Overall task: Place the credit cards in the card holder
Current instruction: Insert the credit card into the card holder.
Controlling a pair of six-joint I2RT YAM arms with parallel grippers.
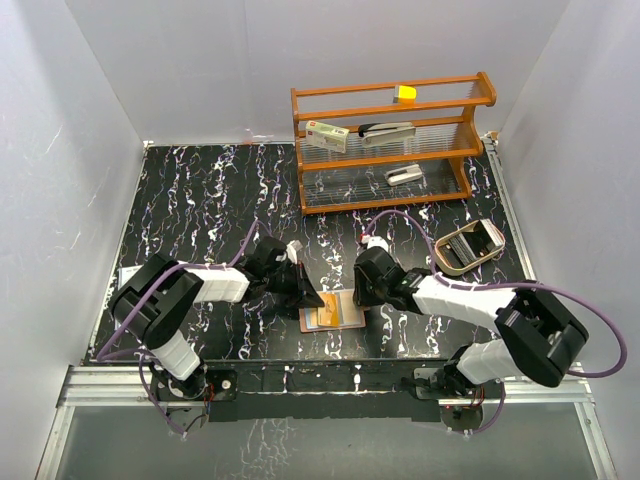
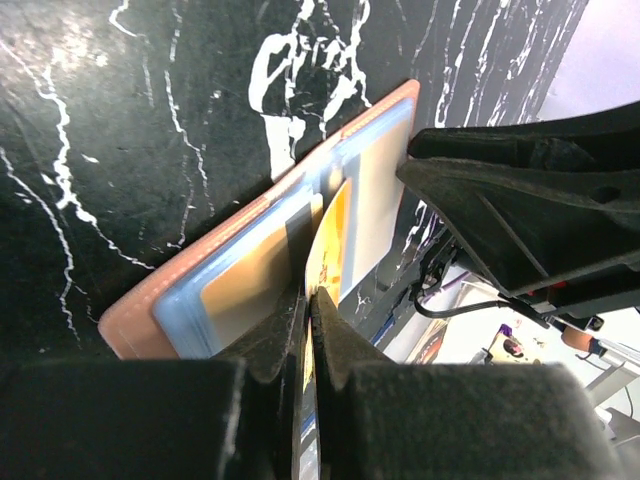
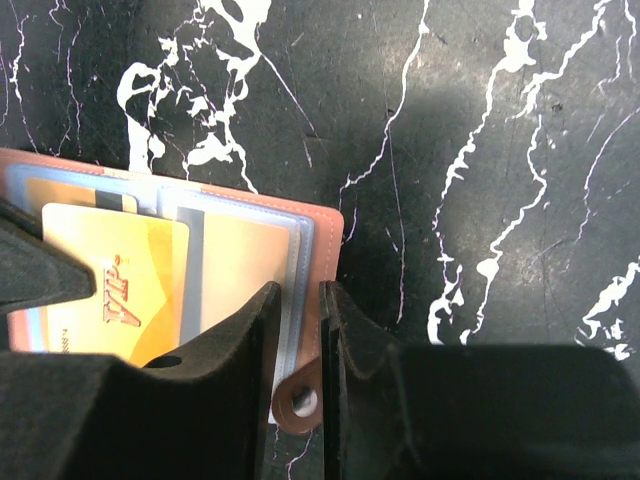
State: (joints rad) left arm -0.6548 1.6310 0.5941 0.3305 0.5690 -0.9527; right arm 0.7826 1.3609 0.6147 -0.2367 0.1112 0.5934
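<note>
The reddish-brown card holder lies open near the table's front edge, its clear sleeves up. My left gripper is shut on an orange VIP card, held edge-on with its tip over the holder. The card also shows in the right wrist view. A tan card sits in a sleeve. My right gripper is nearly closed at the holder's right edge, with the snap tab between its jaws. No light blue card shows.
A wooden rack holding a few small items stands at the back right. A tan oval tray lies behind my right arm. A white packet lies at the table's left edge. White walls enclose the table.
</note>
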